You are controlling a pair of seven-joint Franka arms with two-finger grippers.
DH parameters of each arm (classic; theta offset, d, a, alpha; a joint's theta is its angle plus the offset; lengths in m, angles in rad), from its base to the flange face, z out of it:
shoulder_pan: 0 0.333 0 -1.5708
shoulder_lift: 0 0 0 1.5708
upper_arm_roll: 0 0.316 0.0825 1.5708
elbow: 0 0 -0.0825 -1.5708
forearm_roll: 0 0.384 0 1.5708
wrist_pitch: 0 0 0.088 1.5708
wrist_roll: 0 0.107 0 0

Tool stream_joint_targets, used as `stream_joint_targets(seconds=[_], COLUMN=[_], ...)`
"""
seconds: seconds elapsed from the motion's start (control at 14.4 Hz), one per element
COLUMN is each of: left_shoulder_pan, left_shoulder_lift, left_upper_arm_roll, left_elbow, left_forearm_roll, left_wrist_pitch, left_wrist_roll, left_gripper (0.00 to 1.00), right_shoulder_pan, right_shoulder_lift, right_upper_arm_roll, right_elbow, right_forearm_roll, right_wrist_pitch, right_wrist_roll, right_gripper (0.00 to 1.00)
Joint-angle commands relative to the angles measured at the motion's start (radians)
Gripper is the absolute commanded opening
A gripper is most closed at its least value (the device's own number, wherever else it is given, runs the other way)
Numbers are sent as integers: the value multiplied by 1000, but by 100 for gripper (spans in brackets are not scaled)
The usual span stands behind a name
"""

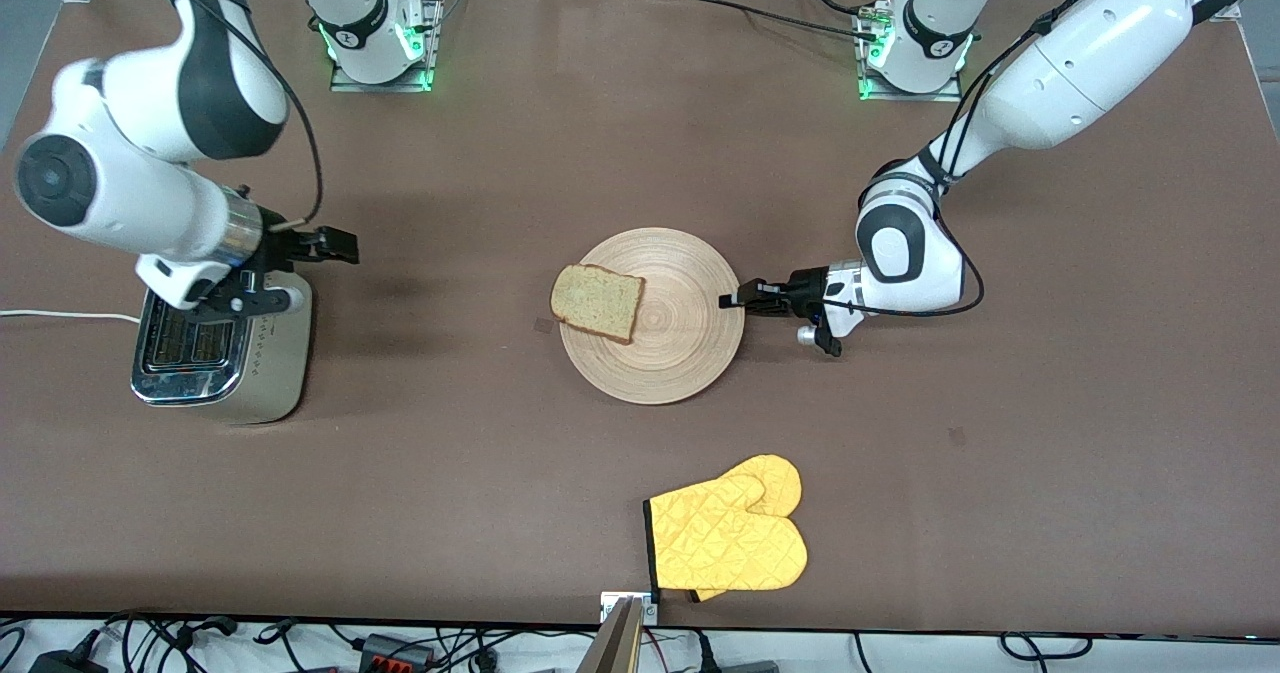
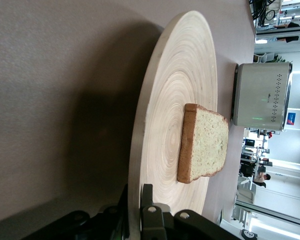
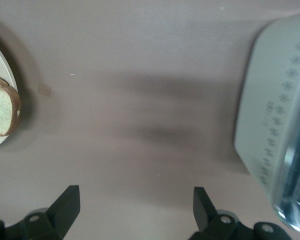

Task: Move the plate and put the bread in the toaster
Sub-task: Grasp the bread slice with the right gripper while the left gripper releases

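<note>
The round wooden plate (image 1: 670,353) lies in the middle of the table. The bread (image 1: 597,302) lies flat on it, at the rim toward the right arm's end. My left gripper (image 1: 733,299) is shut on the plate's rim at the left arm's end. In the left wrist view my left gripper (image 2: 137,195) has one jaw above and one below the plate (image 2: 175,90), with the bread (image 2: 205,142) and toaster (image 2: 262,95) past it. The silver toaster (image 1: 215,348) stands at the right arm's end. My right gripper (image 1: 338,245) is open and empty over the table beside the toaster. In the right wrist view my right gripper (image 3: 135,197) is over bare table, with the toaster (image 3: 272,125) at one edge and the bread (image 3: 2,112) at the other.
A yellow oven mitt (image 1: 728,538) lies near the table's front edge, nearer to the front camera than the plate. The toaster's white cord (image 1: 60,315) runs off toward the right arm's end of the table. Bare table lies between the plate and the toaster.
</note>
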Motion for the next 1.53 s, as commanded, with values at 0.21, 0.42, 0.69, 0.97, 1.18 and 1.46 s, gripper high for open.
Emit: stream_joint_targets(seconds=[0.21, 0.42, 0.69, 0.97, 1.18, 1.46], left_shoulder_pan=[54, 74, 235, 281, 269, 214], left_shoulder_lift=[-120, -257, -273, -259, -257, -257], left_upper_arm_roll=[0, 12, 37, 49, 52, 52], left_elbow=[-39, -67, 55, 303, 434, 525], left_forearm_roll=[-22, 11, 521, 883, 1182, 1420], left_wrist_pitch=[-21, -64, -312, -601, -761, -910], left_wrist_roll=[12, 10, 22, 30, 3, -193], left_gripper=[100, 100, 100, 100, 100, 100], right_shoulder_pan=[80, 126, 180, 247, 306, 350], right_shoulder_lift=[107, 188, 265, 315, 335, 366], right_upper_arm_roll=[-5, -6, -5, -5, -6, -6], right_elbow=[-14, -12, -12, -11, -6, -5], right_forearm_roll=[65, 204, 384, 517, 580, 616], right_wrist_pitch=[123, 198, 278, 333, 396, 459], right_wrist_roll=[38, 41, 41, 101, 164, 195], right_gripper=[100, 100, 100, 100, 100, 100])
